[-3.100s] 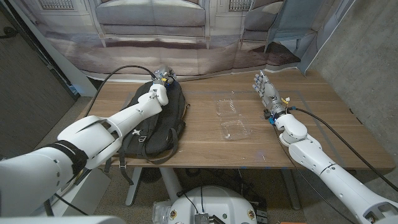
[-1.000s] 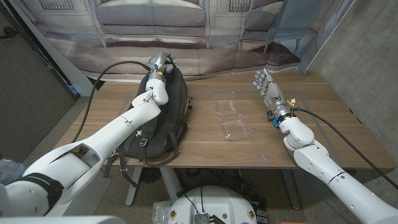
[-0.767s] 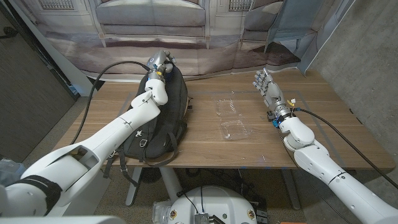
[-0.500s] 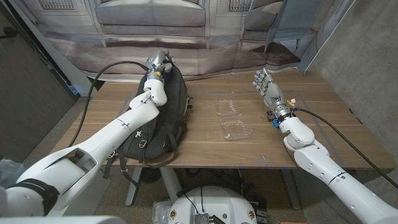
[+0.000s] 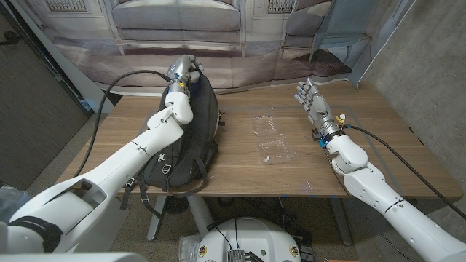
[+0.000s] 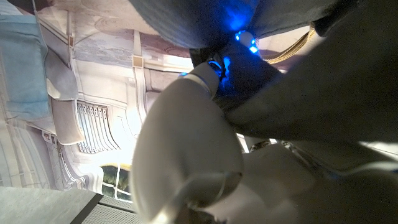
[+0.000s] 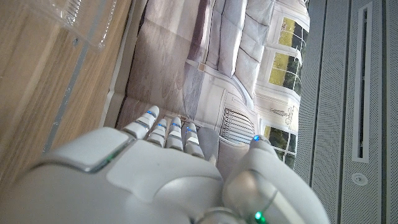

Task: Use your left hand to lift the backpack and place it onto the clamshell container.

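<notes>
Lettering could not be read on any item. Your left hand (image 5: 187, 70) had closed around the top of the black backpack (image 5: 186, 135), which stood on the wooden table (image 5: 364, 156) at its left side. Your clear clamshell container (image 5: 271, 138) lay open mid-table, nothing visible inside. Your right hand (image 5: 311, 102) was held level, fingers extended, holding nothing.

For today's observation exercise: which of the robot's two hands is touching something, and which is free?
The left hand grips the top of the black fabric backpack. The right hand is held open beside the clear plastic clamshell container, holding nothing.
</notes>
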Action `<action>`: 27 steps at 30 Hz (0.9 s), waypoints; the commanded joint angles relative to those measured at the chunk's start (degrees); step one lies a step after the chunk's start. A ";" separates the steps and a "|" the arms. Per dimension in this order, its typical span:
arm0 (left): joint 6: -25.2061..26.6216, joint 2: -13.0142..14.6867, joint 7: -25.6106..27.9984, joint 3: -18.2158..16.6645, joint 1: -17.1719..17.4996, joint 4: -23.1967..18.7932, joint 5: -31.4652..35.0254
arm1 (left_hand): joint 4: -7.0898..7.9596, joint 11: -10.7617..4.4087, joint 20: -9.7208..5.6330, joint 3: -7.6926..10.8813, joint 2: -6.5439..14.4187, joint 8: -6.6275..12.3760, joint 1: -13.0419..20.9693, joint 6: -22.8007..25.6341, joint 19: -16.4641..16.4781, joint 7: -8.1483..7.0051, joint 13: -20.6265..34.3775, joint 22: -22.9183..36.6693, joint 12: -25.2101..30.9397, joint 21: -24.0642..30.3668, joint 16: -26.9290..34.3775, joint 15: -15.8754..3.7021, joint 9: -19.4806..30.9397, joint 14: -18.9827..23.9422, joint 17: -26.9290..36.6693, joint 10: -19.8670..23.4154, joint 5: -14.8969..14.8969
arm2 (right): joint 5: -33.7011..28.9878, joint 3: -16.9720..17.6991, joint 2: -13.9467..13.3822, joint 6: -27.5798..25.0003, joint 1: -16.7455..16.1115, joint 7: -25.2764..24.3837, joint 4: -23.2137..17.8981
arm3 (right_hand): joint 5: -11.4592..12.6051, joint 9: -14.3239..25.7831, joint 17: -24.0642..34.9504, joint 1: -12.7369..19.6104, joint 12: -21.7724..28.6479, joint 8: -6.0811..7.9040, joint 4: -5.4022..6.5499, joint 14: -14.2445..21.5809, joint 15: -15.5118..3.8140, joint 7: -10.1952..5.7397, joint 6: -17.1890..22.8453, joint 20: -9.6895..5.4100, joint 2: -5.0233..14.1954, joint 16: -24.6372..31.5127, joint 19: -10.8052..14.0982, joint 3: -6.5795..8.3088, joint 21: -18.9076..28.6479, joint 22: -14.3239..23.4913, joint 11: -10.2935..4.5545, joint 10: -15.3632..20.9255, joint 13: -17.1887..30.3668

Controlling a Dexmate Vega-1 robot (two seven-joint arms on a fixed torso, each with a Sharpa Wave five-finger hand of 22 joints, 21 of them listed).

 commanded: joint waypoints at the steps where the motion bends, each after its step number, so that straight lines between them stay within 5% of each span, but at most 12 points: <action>1: 0.03 1.04 -0.61 -1.38 1.01 -3.44 0.11 | -0.03 -0.12 -6.93 0.77 0.32 0.25 -0.43 0.14 -0.43 0.05 0.26 0.27 -0.30 0.38 -0.08 -8.75 0.02 5.22 0.40 0.66 0.25 | -0.09 -1.30 1.21 0.07 1.12 0.76 1.62 | 0.13 0.29 0.33 0.00 -0.10 0.10 -0.14 0.19 0.27 0.26 0.51 -0.40 0.73 0.22 0.55 0.12 0.32 0.23 0.27 0.25 0.34; 27: 5.23 4.09 -1.83 -5.05 6.62 -16.12 2.24 | -0.16 -0.20 -6.98 1.96 0.12 0.81 -0.89 0.01 -0.62 -0.02 0.93 0.31 -0.89 1.06 -0.83 -8.72 -0.13 5.83 1.57 1.16 0.38 | -0.43 -2.38 0.58 -0.28 1.60 2.19 2.31 | 0.11 0.29 0.33 0.01 -0.13 0.08 -0.24 0.12 0.30 0.42 0.59 -0.38 0.81 0.16 0.49 0.02 0.25 0.23 0.27 0.25 0.33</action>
